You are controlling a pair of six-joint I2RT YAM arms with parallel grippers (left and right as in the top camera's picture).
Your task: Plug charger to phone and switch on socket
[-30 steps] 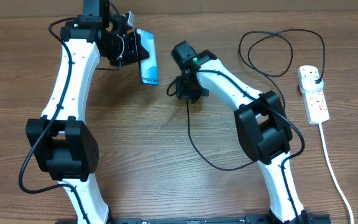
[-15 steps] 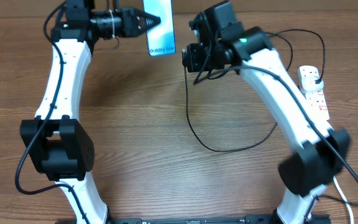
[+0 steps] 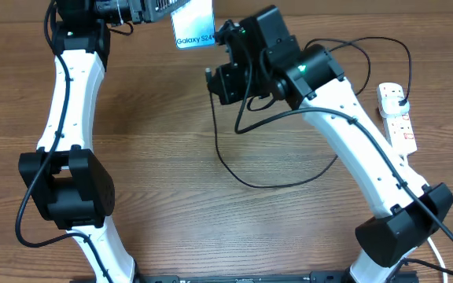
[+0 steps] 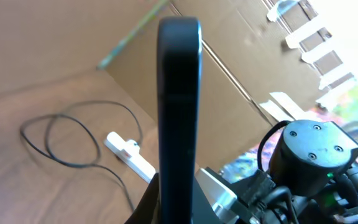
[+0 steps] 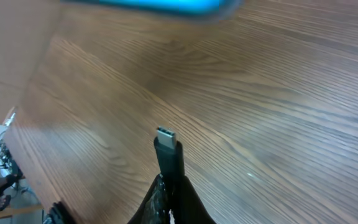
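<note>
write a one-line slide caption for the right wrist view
Right end effector shut on the charger, its connector tip aimed toward the blurred blue phone above the table.

phone (image 3: 193,23) up at the far edge in the left gripper (image 3: 162,11), right gripper (image 3: 217,79) just right of it and a bit nearer, charger (image 5: 169,158) pinched in that one, its cable looping over mid table (image 3: 171,157), socket (image 3: 400,130) way out right, charger's plug in its far end
</note>
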